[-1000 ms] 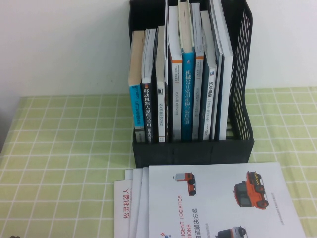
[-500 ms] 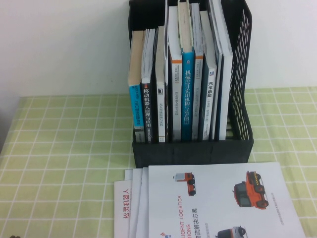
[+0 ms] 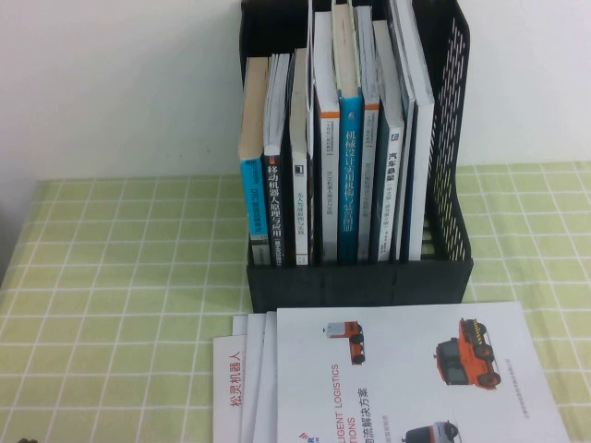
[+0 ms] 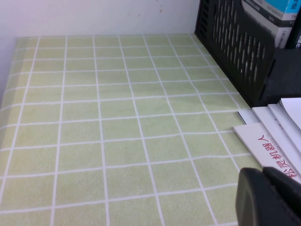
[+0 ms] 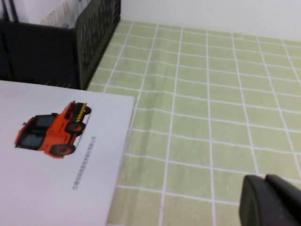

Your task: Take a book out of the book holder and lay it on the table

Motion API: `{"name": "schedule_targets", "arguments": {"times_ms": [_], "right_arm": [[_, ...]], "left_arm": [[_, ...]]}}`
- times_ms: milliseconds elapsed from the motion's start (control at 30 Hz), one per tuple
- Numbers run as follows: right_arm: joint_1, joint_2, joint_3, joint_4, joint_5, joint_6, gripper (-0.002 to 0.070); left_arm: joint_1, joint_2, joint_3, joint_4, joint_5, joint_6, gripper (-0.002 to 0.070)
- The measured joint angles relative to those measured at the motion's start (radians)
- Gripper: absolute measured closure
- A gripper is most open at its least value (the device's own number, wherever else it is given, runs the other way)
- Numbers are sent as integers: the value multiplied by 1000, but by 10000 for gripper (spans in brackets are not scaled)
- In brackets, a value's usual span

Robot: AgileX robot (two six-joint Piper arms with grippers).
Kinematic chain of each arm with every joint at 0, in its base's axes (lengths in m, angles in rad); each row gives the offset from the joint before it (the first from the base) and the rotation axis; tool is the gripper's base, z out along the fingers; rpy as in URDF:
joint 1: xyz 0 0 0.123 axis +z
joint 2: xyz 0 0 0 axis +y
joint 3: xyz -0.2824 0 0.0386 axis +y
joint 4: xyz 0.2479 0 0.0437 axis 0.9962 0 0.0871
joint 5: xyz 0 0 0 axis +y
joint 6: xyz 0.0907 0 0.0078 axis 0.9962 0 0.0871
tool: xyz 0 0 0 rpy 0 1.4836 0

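The book [image 3: 416, 378], a white brochure with orange-red vehicles and "LOGISTICS" text, lies flat on the green checked table [image 3: 120, 277], on top of a fanned stack just in front of the book holder [image 3: 360, 281]. It also shows in the right wrist view [image 5: 56, 155]. The black mesh holder stands upright, full of books. My left gripper [image 4: 263, 170] is shut and empty, low over the cloth beside the stack's left edge. My right gripper [image 5: 264, 178] is shut and empty, over the cloth to the right of the book. Neither gripper shows in the high view.
Several thick upright books [image 3: 351, 157] fill the holder's compartments. Under the book lie other brochures, one with red Chinese text [image 4: 268, 146]. A white wall stands right behind the holder. Bare cloth lies to the left [image 4: 117, 132] and right [image 5: 211, 94] of the holder.
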Motion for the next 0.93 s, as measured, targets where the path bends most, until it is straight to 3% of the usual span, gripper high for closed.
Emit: {"name": "schedule_targets", "arguments": {"times_ms": [300,933], "right_arm": [[-139,0,0,12,0,0,678],[-150,0,0,15,-2,3,678]], "left_arm": [[0,0,0,0,0,0,677],[0,0,0,0,0,1,677]]}}
